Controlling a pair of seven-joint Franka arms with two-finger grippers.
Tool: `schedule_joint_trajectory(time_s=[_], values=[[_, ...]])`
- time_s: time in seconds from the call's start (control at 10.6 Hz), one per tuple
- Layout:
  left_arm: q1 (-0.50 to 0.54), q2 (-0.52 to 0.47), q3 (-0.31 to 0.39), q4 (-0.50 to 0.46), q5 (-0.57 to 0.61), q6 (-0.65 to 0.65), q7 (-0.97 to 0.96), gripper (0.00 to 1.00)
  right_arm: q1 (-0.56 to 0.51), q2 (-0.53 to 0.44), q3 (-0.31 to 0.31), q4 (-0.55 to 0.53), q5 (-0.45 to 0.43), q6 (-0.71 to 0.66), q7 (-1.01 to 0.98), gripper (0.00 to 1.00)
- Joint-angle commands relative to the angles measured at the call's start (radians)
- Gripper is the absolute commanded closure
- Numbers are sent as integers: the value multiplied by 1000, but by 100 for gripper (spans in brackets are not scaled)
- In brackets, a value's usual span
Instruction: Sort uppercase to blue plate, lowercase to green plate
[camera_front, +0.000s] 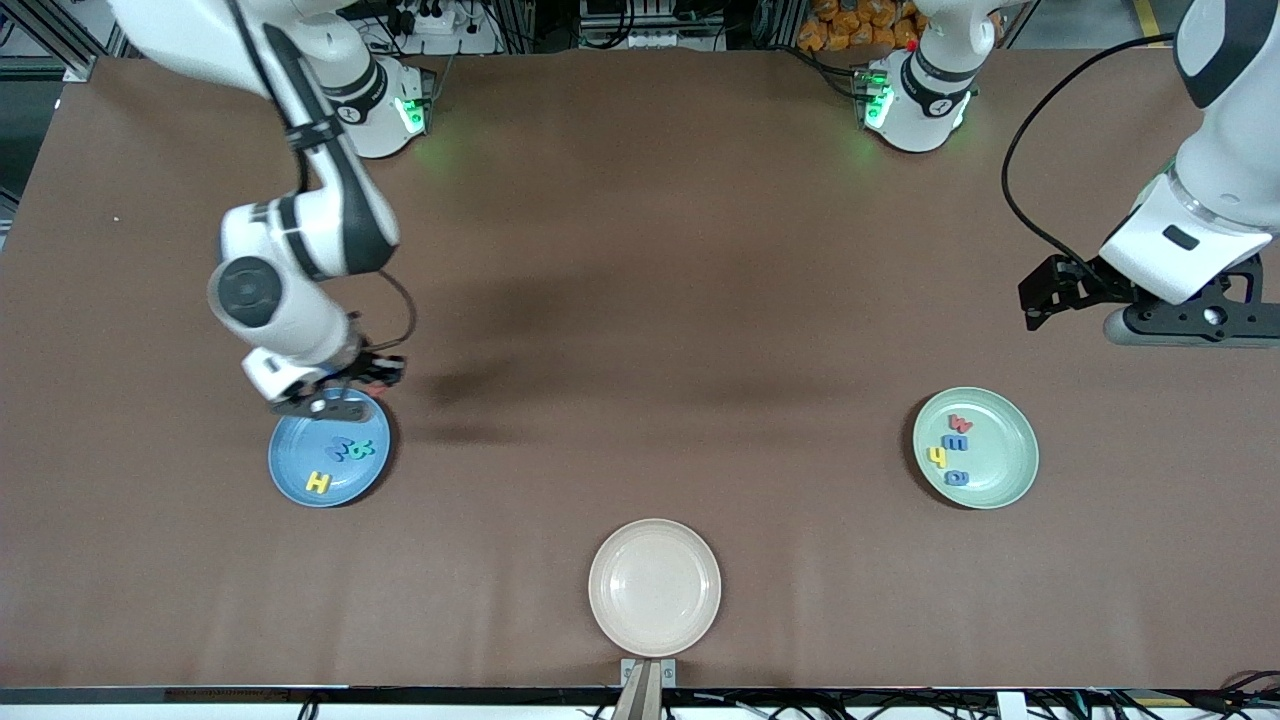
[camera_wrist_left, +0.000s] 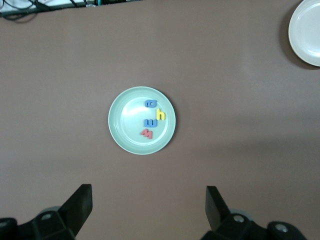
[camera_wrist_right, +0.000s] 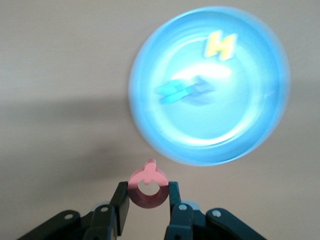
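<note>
The right gripper, clenched on the red Q over the blue plate's rim, could drop it onto the tabletop, while the left gripper waits released above the green plate.

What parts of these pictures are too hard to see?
- Front view: the right hand's round red foam letter Q is mostly hidden by the fingers.
- Front view: the left arm's upper part is cut off by the picture's edge.
- Right wrist view: the round light-blue plastic plate and its blue and teal letters are smeared by blur.
</note>
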Motion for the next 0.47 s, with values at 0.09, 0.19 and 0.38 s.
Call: schedule_joint_trajectory(time_s=[0.09,0.19,0.38], values=[[-188,-27,221,-24,-40,-9,54,0,-11,43,-84,42,-13,-7,-203,100],[-199,-30,225,-26,-38,-9,51,0,-13,49,-84,46,-14,-3,-205,100],[-196,-23,220,-18,-32,-7,53,0,-17,66,-84,68,-14,-4,-208,22]])
